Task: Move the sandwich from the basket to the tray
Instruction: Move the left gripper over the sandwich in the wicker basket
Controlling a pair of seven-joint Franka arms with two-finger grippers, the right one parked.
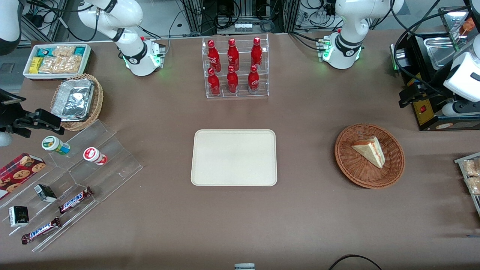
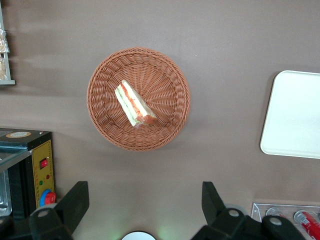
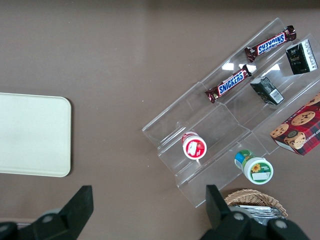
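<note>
The sandwich [image 1: 369, 150] [image 2: 134, 104], a pale bread wedge with red and green filling at its edge, lies in the round reddish-brown wicker basket [image 1: 356, 168] [image 2: 165, 85]. The cream tray [image 1: 234, 157] [image 2: 295, 115] lies flat at the table's middle, beside the basket, with nothing on it. My left gripper [image 1: 404, 98] [image 2: 144, 191] hangs high over the table, farther from the front camera than the basket and well apart from it. It is open, with nothing between its black fingers [image 2: 77, 197].
A black appliance [image 1: 431, 108] [image 2: 35, 165] stands close by my gripper at the working arm's end. A clear rack of red bottles [image 1: 234, 67] stands farther back than the tray. A snack stand [image 1: 75, 180], a foil-tray basket [image 1: 77, 101] and a white bin [image 1: 56, 60] sit toward the parked arm's end.
</note>
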